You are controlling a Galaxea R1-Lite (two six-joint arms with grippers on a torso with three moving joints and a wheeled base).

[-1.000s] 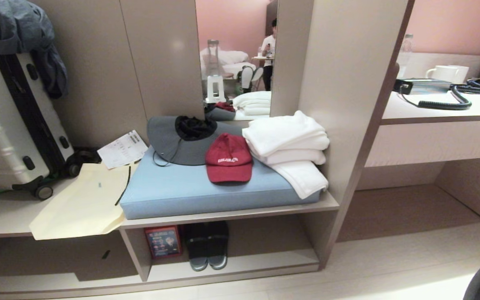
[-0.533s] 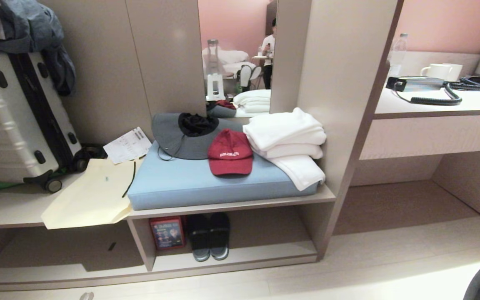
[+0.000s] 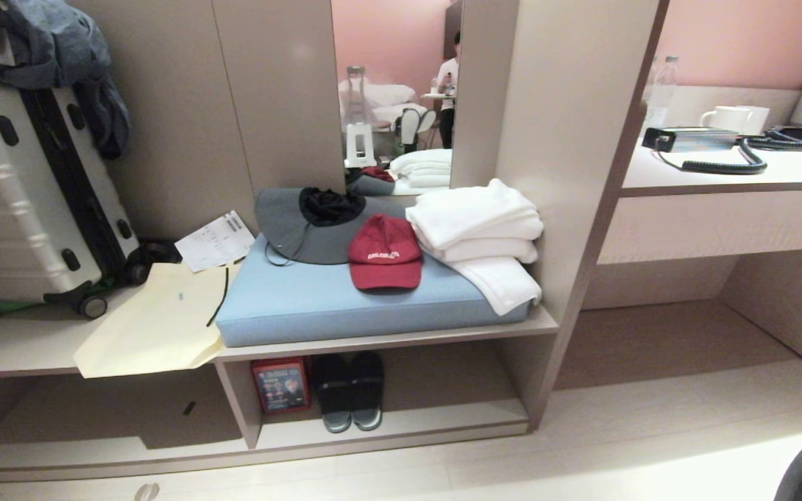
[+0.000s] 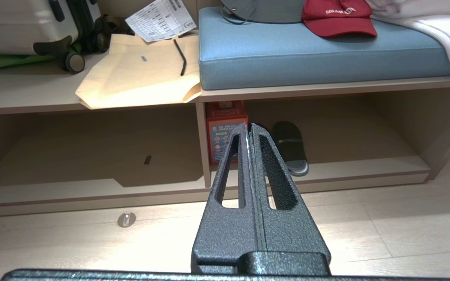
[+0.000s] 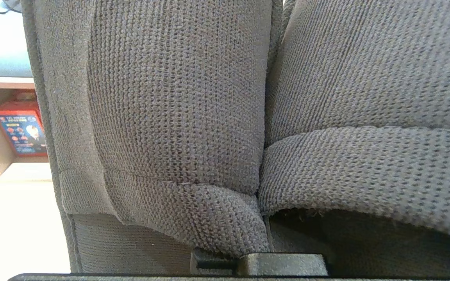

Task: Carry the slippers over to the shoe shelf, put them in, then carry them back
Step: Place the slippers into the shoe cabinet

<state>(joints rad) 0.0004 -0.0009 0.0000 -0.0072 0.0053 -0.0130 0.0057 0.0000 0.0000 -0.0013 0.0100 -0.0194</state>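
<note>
Right wrist view, right gripper jaws clamped on grey slippers (image 5: 178, 117), side by side, lengthwise from camera

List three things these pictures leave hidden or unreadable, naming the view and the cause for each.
1. Right wrist view: the right gripper, covered by the grey-blue knitted fabric slippers it holds.
2. Left wrist view: one dark slipper of the pair with white sole stripe, behind the shut left gripper.
3. Head view: printed white paper sheet, text too small.

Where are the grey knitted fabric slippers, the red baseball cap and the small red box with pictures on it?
Grey knitted fabric slippers (image 5: 178, 109), right wrist view: the left slipper's wide strap.
Red baseball cap (image 3: 385, 252), head view: its crown.
Small red box with pictures (image 3: 280, 385), head view: its printed front face.
</note>
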